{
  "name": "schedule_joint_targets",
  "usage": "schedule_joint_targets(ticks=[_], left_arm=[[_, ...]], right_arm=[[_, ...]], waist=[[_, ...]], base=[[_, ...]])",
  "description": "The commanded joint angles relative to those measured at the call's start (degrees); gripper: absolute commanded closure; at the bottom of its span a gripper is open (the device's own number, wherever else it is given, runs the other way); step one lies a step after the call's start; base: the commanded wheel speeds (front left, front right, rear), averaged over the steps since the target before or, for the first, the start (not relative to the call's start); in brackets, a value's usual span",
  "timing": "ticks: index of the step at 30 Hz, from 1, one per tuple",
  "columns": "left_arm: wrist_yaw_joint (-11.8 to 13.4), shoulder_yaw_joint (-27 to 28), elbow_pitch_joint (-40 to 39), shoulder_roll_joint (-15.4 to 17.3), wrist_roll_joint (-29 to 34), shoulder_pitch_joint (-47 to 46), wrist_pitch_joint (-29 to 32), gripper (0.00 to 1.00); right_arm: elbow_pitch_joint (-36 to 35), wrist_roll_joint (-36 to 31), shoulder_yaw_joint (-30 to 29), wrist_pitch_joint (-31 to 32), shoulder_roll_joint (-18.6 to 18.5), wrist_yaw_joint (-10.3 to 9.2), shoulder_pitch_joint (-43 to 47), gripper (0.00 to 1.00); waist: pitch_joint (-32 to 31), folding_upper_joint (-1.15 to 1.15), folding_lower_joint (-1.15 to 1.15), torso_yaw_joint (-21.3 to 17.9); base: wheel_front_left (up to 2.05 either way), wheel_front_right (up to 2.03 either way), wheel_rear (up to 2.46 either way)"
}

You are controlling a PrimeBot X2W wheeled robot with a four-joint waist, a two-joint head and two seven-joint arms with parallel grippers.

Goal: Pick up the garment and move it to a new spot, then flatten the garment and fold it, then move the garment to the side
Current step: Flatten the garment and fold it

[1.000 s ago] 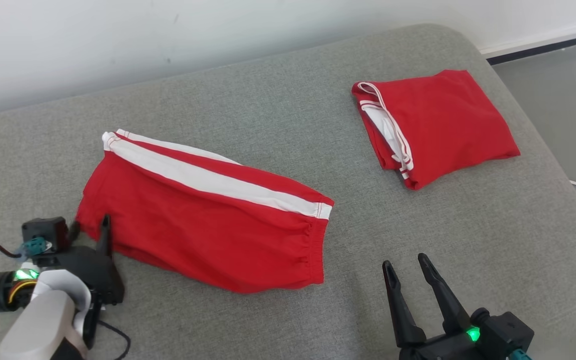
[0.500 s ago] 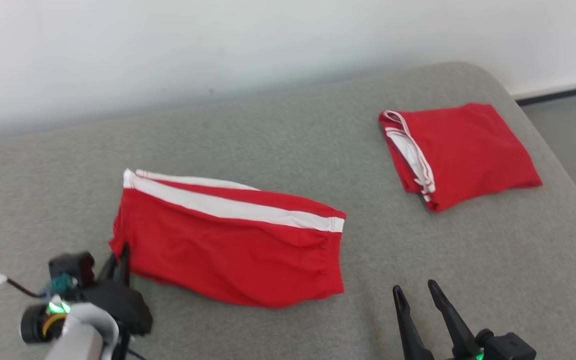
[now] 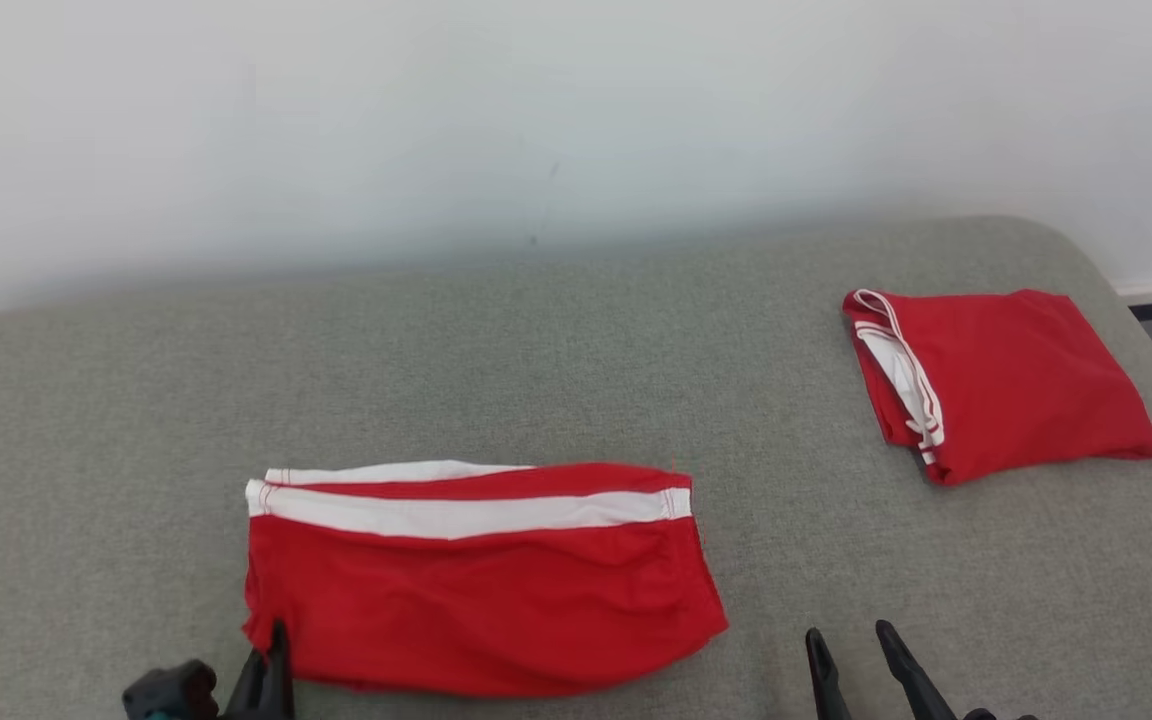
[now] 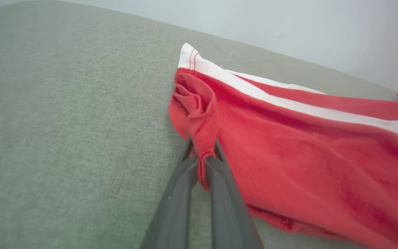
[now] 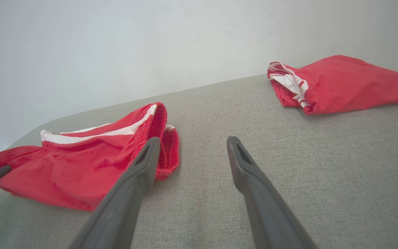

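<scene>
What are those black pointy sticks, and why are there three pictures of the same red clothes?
Those sticks are the fingers of a robot's two grippers, which are its hands. One picture comes from a camera on the robot's head, looking down at a grey cushion. The other two come from cameras on its wrists, looking along the fingers. On the cushion lie red shorts with white stripes and, further right, a folded red garment. The left gripper is shut, pinching a corner of the shorts. The right gripper is open and holds nothing; it is beside the shorts' gathered edge.
</scene>
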Motion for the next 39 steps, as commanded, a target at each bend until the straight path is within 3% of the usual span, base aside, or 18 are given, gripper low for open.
schedule_joint_targets(ticks=[1,3,4,5,6,24,31,39], left_arm=[[0.20,0.41,-0.72,-0.50,0.24,1.20,-0.17,1.00],[0.52,0.79,-1.65,-0.93,0.77,2.68,-0.17,1.00],[0.59,1.04,-1.96,-0.99,0.97,3.18,-0.17,0.94],[0.58,1.23,-2.56,-0.92,1.49,3.61,-0.17,0.64],[0.55,1.48,-3.47,-0.92,2.18,3.97,-0.18,0.00],[-0.01,13.56,-27.66,-4.78,19.68,16.30,-0.17,0.00],[-2.18,14.39,-29.21,-5.64,24.98,18.62,-0.17,0.00],[-3.21,15.23,-28.43,-6.02,26.13,19.25,-0.17,0.00]], right_arm=[[0.06,-0.31,0.04,-0.01,0.10,-0.12,0.87,0.00],[0.40,-0.51,-0.19,0.00,0.08,-0.12,0.73,0.00],[0.57,-0.52,-0.25,0.00,0.10,-0.12,0.61,0.00],[0.69,-0.64,-0.31,-0.01,0.12,-0.12,0.44,0.00],[0.77,-0.79,-0.45,-0.01,0.14,-0.12,0.23,0.00],[-0.70,-0.23,-4.23,0.00,0.21,-0.12,-0.78,0.00],[0.99,-0.06,-4.26,-0.01,0.20,-0.12,-1.35,0.00],[3.57,-0.68,-4.17,0.00,0.20,-0.12,-2.68,0.00]], waist=[[-0.90,0.00,0.00,0.79],[-1.07,0.00,0.00,0.82],[-1.17,0.00,0.00,0.81],[-1.27,0.00,0.00,0.84],[-1.34,0.00,0.00,0.87],[-1.77,0.00,0.00,4.11],[-2.00,0.00,0.00,6.41],[-2.27,0.00,0.00,7.83]], base=[[0.00,0.00,0.00],[0.00,0.00,0.00],[0.00,0.00,0.00],[0.00,0.00,0.00],[0.00,0.00,0.00],[0.00,0.00,0.00],[0.00,0.00,0.00],[0.00,0.00,0.00]])
